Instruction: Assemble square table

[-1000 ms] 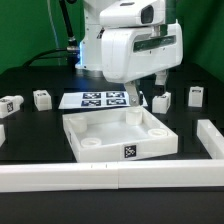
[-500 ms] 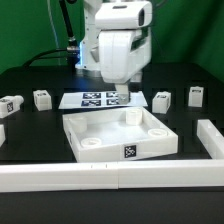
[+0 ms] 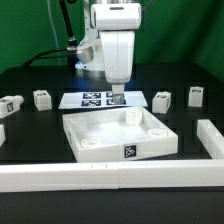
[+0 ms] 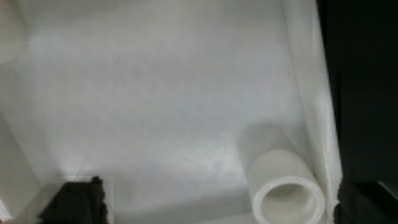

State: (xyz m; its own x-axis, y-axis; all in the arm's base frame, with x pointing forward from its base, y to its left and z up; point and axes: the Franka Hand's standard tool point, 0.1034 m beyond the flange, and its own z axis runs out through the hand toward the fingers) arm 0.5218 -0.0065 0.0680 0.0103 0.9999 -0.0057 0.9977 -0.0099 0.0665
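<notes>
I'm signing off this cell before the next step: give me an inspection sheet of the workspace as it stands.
Surface: black table, edged by white wall bars at the front and sides.
Job's things: square table top at centre, sockets facing up, no leg seen fitted; legs loose, two on each side, apart from it.
Clutter: nothing seen; only the marker board lies behind the top.
Grippers: tool open and empty, hanging near the top's far rim; the wrist view shows the top's inside and one socket.
Cables: dark cables behind the arm, off the table.
Surroundings: green backdrop.
</notes>
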